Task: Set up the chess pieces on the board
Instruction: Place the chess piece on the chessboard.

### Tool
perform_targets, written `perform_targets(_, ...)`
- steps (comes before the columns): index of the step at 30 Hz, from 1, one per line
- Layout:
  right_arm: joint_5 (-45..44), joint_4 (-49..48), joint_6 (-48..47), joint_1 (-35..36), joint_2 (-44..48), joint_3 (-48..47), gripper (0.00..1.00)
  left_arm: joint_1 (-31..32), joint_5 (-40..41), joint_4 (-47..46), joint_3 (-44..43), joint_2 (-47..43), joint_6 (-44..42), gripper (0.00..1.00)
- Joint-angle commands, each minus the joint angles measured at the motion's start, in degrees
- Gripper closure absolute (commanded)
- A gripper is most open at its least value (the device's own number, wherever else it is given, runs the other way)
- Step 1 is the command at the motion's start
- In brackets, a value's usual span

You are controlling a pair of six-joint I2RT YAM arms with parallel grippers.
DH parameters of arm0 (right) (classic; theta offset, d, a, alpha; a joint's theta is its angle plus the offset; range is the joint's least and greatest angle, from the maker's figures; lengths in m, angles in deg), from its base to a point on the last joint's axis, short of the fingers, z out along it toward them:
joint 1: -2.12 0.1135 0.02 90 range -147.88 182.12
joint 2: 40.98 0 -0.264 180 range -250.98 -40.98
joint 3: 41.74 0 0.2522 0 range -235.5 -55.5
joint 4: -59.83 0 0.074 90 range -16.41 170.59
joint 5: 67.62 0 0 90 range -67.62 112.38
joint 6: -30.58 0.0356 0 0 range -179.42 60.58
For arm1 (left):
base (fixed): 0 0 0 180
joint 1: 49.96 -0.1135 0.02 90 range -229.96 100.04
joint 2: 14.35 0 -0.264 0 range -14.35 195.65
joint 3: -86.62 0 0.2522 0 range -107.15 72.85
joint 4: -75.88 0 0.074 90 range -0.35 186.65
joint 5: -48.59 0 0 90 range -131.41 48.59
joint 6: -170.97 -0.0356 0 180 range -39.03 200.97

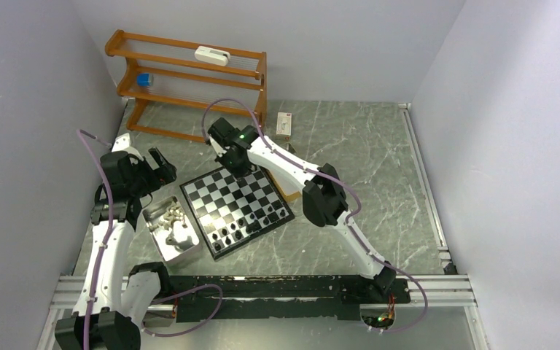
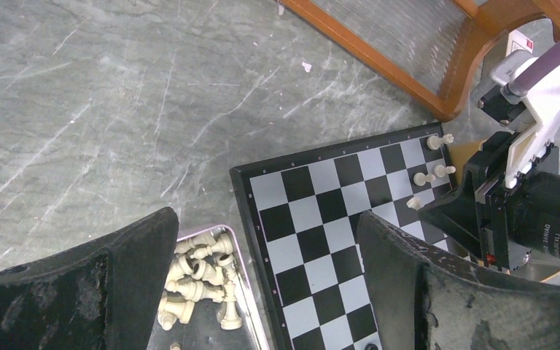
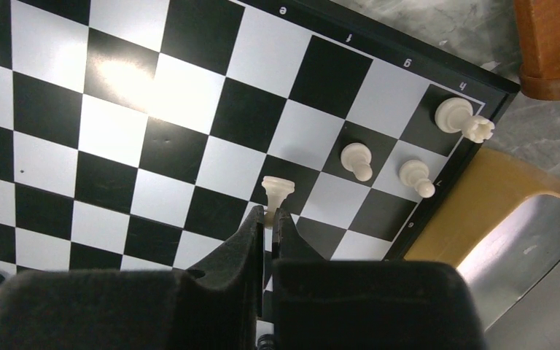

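The board lies in the middle of the table, with black chess pieces on its near rows. My right gripper is shut on a cream-white pawn, holding it over a dark square near the board's far right corner. A white rook and two white pawns stand beside it. My left gripper hangs open and empty above the table, left of the board. Below it, several white chess pieces lie jumbled in a metal tray.
A wooden rack stands at the back left, with a small white box to its right. A tan slab and a second metal tray lie by the board's right side. Aluminium rails run along the near edge.
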Motion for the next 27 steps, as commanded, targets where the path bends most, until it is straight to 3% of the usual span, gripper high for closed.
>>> perform_targets(1, -1.28, 0.14, -0.91, -0.67, -1.19, -1.39, 0.94, 0.21, 1.23, -1.10, -0.03, -0.86, -0.08, 0.03)
perform_targets(27, -0.61, -3.10, -0.69, -1.62, -3.57, -2.42, 0.76, 0.21, 1.36, -1.15, 0.06, -1.03, 0.14, 0.03)
